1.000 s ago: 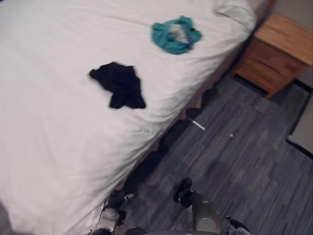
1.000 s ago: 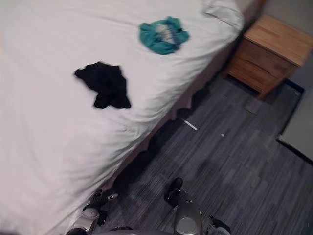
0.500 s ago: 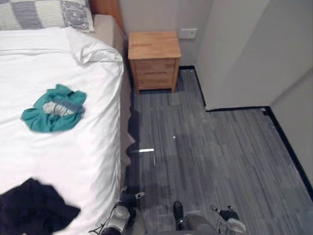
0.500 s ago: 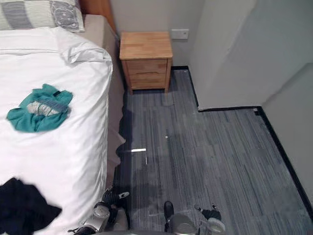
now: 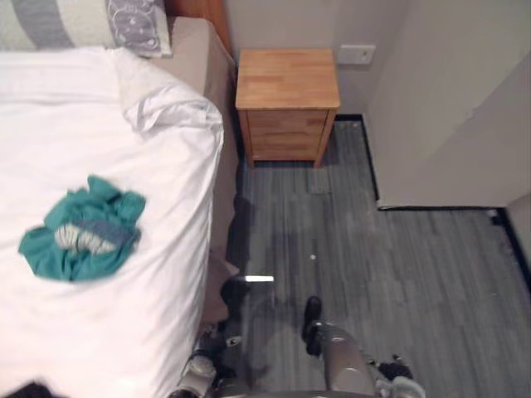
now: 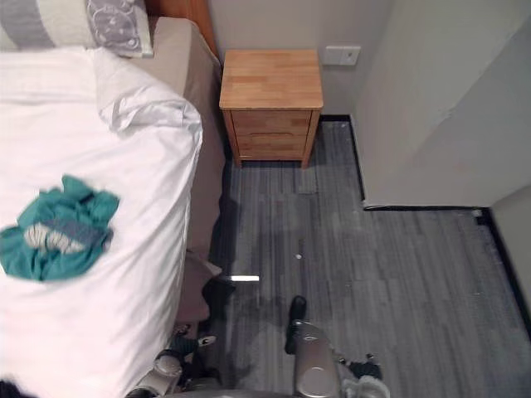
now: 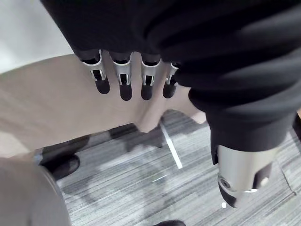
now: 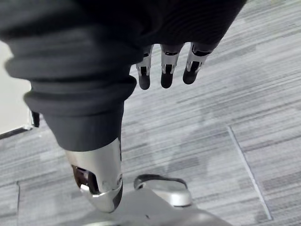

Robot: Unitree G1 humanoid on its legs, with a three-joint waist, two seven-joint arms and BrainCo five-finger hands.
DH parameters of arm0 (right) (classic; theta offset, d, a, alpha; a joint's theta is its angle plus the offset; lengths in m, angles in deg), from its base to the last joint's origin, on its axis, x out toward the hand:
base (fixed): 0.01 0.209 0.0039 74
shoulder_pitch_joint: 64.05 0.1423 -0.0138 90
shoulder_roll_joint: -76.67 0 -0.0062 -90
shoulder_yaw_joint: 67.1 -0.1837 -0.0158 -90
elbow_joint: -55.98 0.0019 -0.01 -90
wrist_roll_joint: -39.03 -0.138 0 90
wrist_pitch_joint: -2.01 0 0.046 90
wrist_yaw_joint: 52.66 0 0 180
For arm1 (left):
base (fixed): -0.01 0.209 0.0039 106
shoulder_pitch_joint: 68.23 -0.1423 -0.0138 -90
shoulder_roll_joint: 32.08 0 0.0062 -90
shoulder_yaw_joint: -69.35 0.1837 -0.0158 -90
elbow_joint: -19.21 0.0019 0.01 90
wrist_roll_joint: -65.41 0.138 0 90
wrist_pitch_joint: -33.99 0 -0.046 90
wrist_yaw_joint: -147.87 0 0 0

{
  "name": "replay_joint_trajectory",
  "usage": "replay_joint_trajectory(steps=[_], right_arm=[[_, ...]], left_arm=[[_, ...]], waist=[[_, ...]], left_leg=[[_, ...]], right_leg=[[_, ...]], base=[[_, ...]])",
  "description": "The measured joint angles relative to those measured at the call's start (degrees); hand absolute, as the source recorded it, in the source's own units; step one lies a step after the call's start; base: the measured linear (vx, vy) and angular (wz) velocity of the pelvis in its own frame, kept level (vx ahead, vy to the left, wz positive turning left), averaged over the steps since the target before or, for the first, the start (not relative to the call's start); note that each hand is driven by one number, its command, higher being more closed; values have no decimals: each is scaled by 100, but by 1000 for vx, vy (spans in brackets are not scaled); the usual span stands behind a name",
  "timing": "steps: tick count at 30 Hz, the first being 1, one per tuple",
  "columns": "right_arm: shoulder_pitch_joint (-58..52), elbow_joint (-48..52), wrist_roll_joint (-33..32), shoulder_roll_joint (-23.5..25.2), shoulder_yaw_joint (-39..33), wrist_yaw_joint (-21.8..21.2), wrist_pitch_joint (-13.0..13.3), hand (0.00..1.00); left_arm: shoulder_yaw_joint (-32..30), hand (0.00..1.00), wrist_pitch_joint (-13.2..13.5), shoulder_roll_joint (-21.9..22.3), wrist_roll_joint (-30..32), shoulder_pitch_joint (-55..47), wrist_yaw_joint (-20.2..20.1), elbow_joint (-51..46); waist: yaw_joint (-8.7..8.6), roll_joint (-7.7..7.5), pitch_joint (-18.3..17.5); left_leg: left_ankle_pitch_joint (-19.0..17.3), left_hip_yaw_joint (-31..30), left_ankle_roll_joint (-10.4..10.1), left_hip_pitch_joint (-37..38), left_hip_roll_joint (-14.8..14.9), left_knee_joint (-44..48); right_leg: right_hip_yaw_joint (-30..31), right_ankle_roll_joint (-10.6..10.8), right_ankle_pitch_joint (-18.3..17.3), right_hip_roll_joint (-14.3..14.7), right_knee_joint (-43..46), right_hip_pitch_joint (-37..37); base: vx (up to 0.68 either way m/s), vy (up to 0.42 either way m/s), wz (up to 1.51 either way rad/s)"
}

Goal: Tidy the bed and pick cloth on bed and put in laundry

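A crumpled teal cloth (image 5: 79,232) with a grey-and-white patch lies on the white bed (image 5: 99,124), near its right side. A sliver of a black cloth (image 5: 25,390) shows at the lower left edge of the bed. My left hand (image 7: 120,80) hangs low beside the bed's beige skirt, fingers straight and holding nothing. My right hand (image 8: 164,70) hangs over the grey floor, fingers straight, also holding nothing. Both hands are well below and apart from the cloths.
A wooden nightstand (image 5: 286,91) stands against the wall by the bed's head. A grey patterned pillow (image 5: 124,21) lies at the head, with the duvet's corner (image 5: 170,104) folded back. Grey plank floor (image 5: 390,274) runs right of the bed to a wall corner.
The camera has swung and moved along the bed: the nightstand and teal cloth sit nearer now, the black cloth has slid almost out of view. The cloths themselves have not moved.
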Motion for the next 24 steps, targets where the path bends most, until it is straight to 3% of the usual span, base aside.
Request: replay_joint_trajectory(steps=[1,2,3,5,6,8,9,10,11,12,13,14,15,16,17,18,19,21,22,24], right_arm=[[-87,85,-8,64,-60,18,-15,0],[-227,321,-50,93,12,48,-28,0],[-262,461,-44,70,115,84,-23,0],[-269,543,-50,46,276,96,-11,0],[-183,566,-47,87,460,90,-18,0],[-79,562,-41,238,601,81,-13,0],[44,431,-25,308,617,76,-17,0],[85,399,-7,314,662,73,-21,0],[81,388,33,295,697,72,-12,0],[99,277,87,384,727,75,-11,0],[84,261,95,448,731,68,-11,0],[59,197,138,478,729,69,-14,0],[77,176,137,479,723,68,-19,0],[188,25,174,447,691,65,-9,0],[239,-4,188,407,654,59,-12,0],[257,3,188,396,650,47,-14,0],[276,9,197,346,667,46,-2,0],[332,31,292,237,793,30,-5,0],[345,30,336,217,794,18,-4,0],[362,40,376,157,782,4,-2,0]], left_arm=[[-178,0,-3,25,-20,-67,-30,-45],[-484,0,-2,137,-19,-209,-20,-379],[-604,0,17,192,-26,-302,-8,-591],[-641,0,26,195,-72,-301,3,-870],[-616,0,28,120,-140,-256,64,-962],[-568,0,96,89,-260,-243,146,-1109],[-541,0,133,80,-345,-220,179,-1135],[-499,0,125,75,-360,-181,218,-1103],[-374,0,96,89,-363,-169,241,-1042],[-317,0,122,21,-410,-106,244,-986],[-250,0,117,-25,-406,-32,249,-948],[-145,0,103,-52,-406,-10,251,-924],[-135,0,114,-49,-405,-53,248,-910],[-154,0,108,-42,-467,-92,250,-830],[-145,0,92,-68,-486,-132,252,-748],[-130,0,81,-86,-501,-167,254,-716],[34,0,39,-106,-529,-221,256,-691],[62,0,17,-176,-664,-261,326,-685],[20,0,13,-185,-708,-272,380,-670],[-14,0,15,-178,-762,-265,393,-560]], waist=[[-17,-4,2],[38,-17,10],[77,-63,32],[270,-120,46],[359,-278,21],[492,-466,-12],[505,-532,3],[501,-576,-14],[500,-509,-82],[592,-667,-90],[575,-767,-136],[522,-789,-152],[513,-786,-153],[508,-773,-138],[496,-787,-138],[460,-806,-133],[404,-749,-105],[368,-699,-109],[376,-690,-108],[354,-660,-104]], left_leg=[[48,-1,-136,-420,161,1408],[906,-162,-248,-1201,415,3405],[992,-324,-284,-1652,503,4543],[865,-409,-258,-2302,564,5945],[700,-217,-27,-2707,567,6047],[346,296,114,-3001,546,4798],[272,549,126,-3065,317,3604],[317,707,150,-3037,103,2662],[626,963,258,-2938,-181,1285],[1218,1161,818,-2797,-492,873],[1200,1236,874,-2719,-634,704],[1016,1172,1035,-2727,-773,780],[867,1145,1071,-2704,-807,886],[558,1136,1134,-2425,-901,993],[422,1032,1148,-2012,-1025,783],[374,925,1172,-1752,-1106,635],[266,616,1215,-1306,-1204,433],[242,0,1222,-882,-1218,159],[242,-342,1221,-803,-1217,110],[241,-1128,1219,-787,-1246,132]], right_leg=[[24,-21,-146,127,-145,371],[194,-180,-299,378,-296,865],[368,-259,-406,537,-362,1085],[743,-377,-527,737,-513,1505],[1029,-335,-508,787,-832,1923],[1261,-203,-456,738,-1252,2410],[1257,-79,-525,615,-1363,2607],[1235,22,-586,519,-1432,2690],[1216,159,-672,446,-1539,2799],[1215,300,-771,233,-1622,2939],[1131,397,-710,77,-1641,2954],[950,576,-596,-55,-1541,2983],[904,592,-592,-105,-1303,2946],[868,720,-673,-228,51,2613],[788,813,-387,-489,1631,2111],[772,804,69,-661,2480,1791],[887,757,-103,-734,3630,1318],[842,538,-911,-541,3395,896],[965,498,-1056,-351,2752,724],[2113,568,-1059,81,1301,474]], base=[[554,-263,-38],[645,-254,-55],[536,-152,-84],[462,-58,-114],[523,-46,-118],[591,-13,-94],[548,57,-60],[659,160,-39],[649,184,-29],[656,184,-6],[565,181,35],[459,175,56],[567,253,49],[545,255,32],[534,239,38],[508,166,88],[505,64,123],[603,-34,173],[486,-104,191],[417,-172,220]])
